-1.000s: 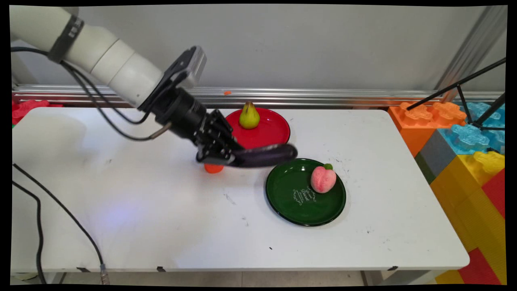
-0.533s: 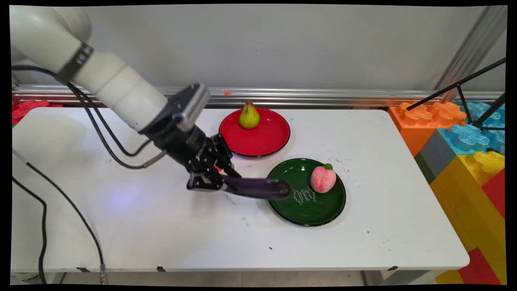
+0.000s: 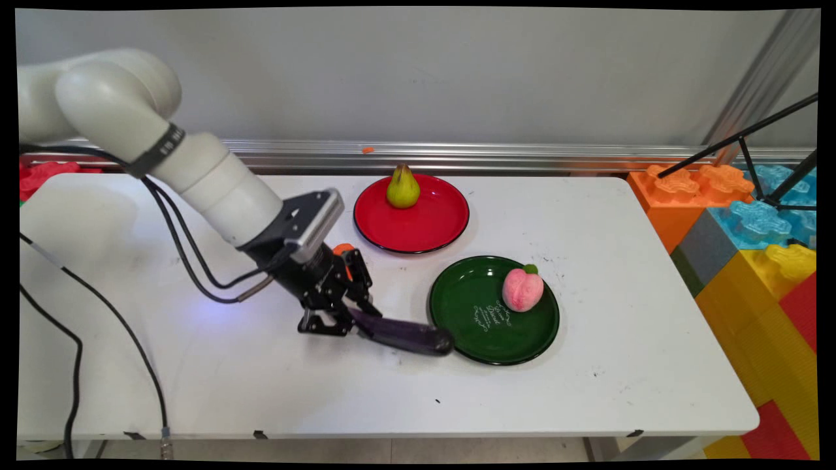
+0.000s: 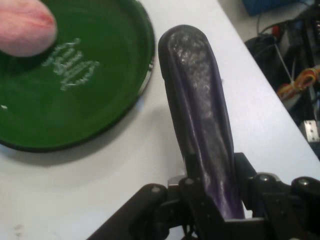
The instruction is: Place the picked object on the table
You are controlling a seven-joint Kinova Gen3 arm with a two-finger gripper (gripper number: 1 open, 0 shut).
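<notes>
The tool [image 3: 353,320], clamped on the eggplant [image 3: 401,335], has come down beside the green plate [image 3: 486,352], still well above the tabletop [image 3: 261,385].

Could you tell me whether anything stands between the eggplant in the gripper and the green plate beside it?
Nothing visible does. The gripper is shut on the eggplant, whose free tip lies just beside the green plate rim with only bare table between. The peach sits on the plate's far side.

Purple eggplant [image 4: 200,115] in claw [image 4: 212,200], beside green plate [image 4: 100,105]
</notes>
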